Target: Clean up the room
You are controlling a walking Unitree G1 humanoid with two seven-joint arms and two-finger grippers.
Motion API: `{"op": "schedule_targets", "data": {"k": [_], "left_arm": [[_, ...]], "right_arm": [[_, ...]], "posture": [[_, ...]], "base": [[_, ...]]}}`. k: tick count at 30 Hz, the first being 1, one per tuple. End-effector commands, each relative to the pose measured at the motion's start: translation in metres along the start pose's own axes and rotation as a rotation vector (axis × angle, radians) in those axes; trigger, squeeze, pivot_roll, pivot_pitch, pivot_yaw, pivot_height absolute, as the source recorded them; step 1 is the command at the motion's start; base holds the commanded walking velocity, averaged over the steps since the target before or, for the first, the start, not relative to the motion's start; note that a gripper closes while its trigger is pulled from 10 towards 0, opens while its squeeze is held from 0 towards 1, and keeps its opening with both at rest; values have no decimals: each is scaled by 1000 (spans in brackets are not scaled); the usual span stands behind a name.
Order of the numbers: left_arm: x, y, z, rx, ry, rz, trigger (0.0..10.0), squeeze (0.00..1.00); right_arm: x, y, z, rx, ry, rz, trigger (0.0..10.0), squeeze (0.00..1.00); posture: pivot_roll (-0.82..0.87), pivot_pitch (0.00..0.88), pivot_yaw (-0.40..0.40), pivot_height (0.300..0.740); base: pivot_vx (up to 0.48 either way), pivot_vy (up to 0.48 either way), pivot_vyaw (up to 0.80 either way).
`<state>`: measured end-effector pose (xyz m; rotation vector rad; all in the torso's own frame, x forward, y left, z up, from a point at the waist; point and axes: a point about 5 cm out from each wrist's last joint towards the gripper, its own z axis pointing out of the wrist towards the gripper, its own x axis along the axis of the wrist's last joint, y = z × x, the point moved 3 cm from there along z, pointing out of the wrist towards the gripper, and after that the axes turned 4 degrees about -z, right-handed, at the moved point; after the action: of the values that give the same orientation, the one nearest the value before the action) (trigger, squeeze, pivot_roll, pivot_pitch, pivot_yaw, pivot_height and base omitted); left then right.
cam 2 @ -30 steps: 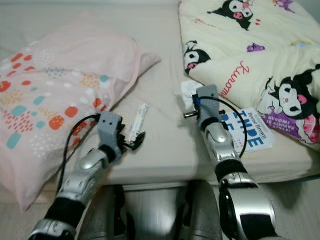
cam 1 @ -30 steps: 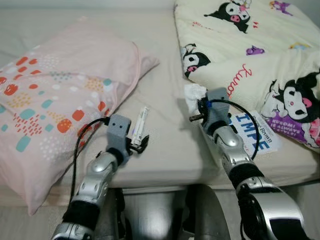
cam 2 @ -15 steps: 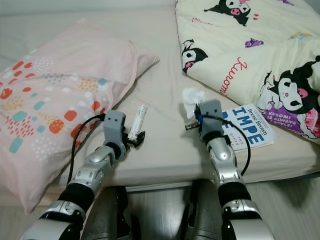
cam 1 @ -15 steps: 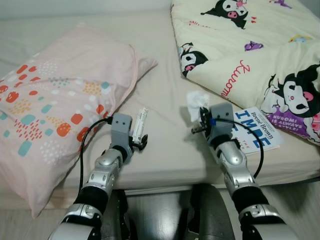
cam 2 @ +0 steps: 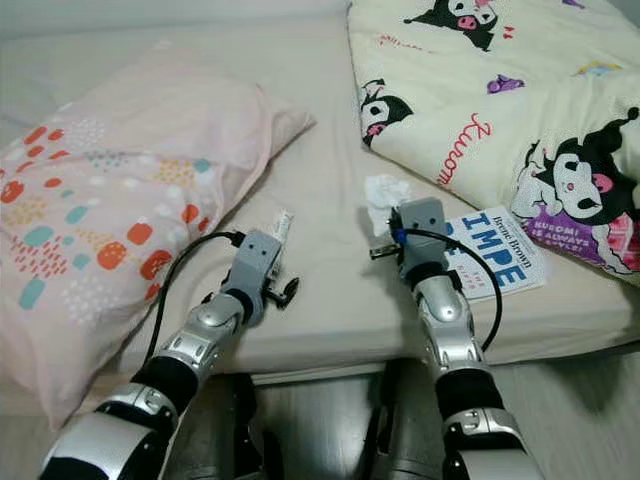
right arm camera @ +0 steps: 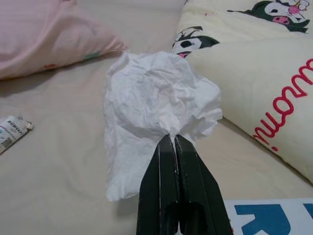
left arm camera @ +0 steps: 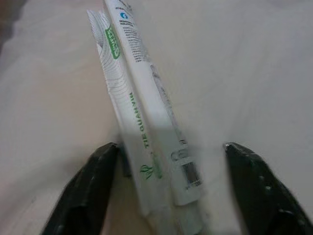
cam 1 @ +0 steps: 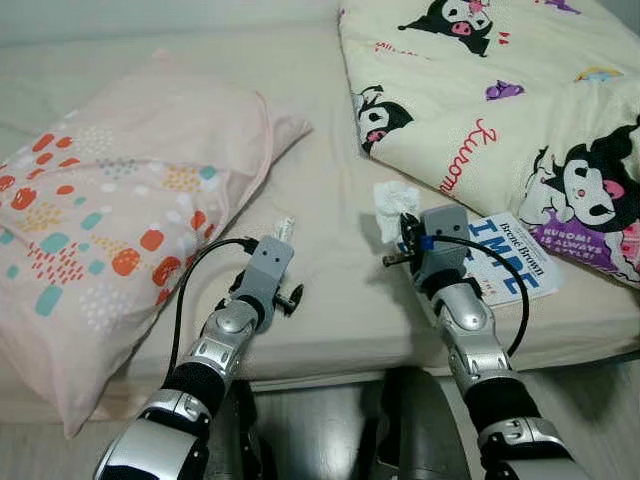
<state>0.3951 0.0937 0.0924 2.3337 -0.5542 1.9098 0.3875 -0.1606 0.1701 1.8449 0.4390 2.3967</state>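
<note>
From the head views, a bed (cam 1: 330, 250) spreads before the robot, with a pink patterned pillow (cam 1: 110, 200) along its left side and a cartoon-print blanket (cam 1: 500, 100) heaped over its far right corner. A blue-and-white book (cam 1: 510, 258) lies near the front edge on the right, partly tucked under the blanket. The left gripper (cam 2: 275, 250) reaches over the front edge toward a white tube (cam 2: 282, 224) lying beside the pillow. The right gripper (cam 1: 402, 225) hovers near the middle of the front half of the bed, holding up a crumpled white tissue (cam 1: 395, 200) just beside the book.

In the left wrist view, the 2 black fingers (left arm camera: 85, 188) stand wide apart on either side of the tube (left arm camera: 146, 142), which rests on the sheet between them with green lettering along its length.

In the right wrist view, the right gripper's fingers (right arm camera: 168, 191) are pressed together, pinching the tissue (right arm camera: 156, 117) by its lower edge above the sheet.
</note>
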Motion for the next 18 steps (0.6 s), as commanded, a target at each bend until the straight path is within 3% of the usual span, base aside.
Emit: {"op": "schedule_targets", "data": {"k": [1, 2, 3, 4, 16, 17, 18], "left_arm": [[-28, -10, -7, 33, -103, -4, 0, 157], [-28, -12, -7, 38, -103, -15, 0, 82], [-28, -12, -7, 38, -103, -15, 0, 82], [-28, -15, -7, 42, -101, -24, 0, 0], [-30, -25, -10, 53, -96, -82, 0, 0], [-23, -28, -10, 29, -52, -140, 0, 0], [-23, -28, -10, 29, -52, -140, 0, 0]], "right_arm": [[-9, -6, -7, 7, -37, 21, 0, 0], [-9, -7, -7, 8, -39, 23, 0, 0], [-9, -7, -7, 8, -39, 23, 0, 0], [-9, -8, -8, 8, -44, 27, 0, 0], [-11, -12, -9, 14, -56, 49, 0, 0], [-13, -15, -12, 26, -59, 56, 0, 0], [-13, -15, -12, 26, -59, 56, 0, 0]], "posture": [[-17, 318, 60, 584], [-16, 307, 53, 584], [-16, 307, 53, 584], [-18, 303, 48, 584], [-13, 254, 3, 584], [2, 213, -19, 584], [2, 213, -19, 584]], "base": [[0, 0, 0], [0, 0, 0], [0, 0, 0], [0, 0, 0], [0, 0, 0], [0, 0, 0], [0, 0, 0]]}}
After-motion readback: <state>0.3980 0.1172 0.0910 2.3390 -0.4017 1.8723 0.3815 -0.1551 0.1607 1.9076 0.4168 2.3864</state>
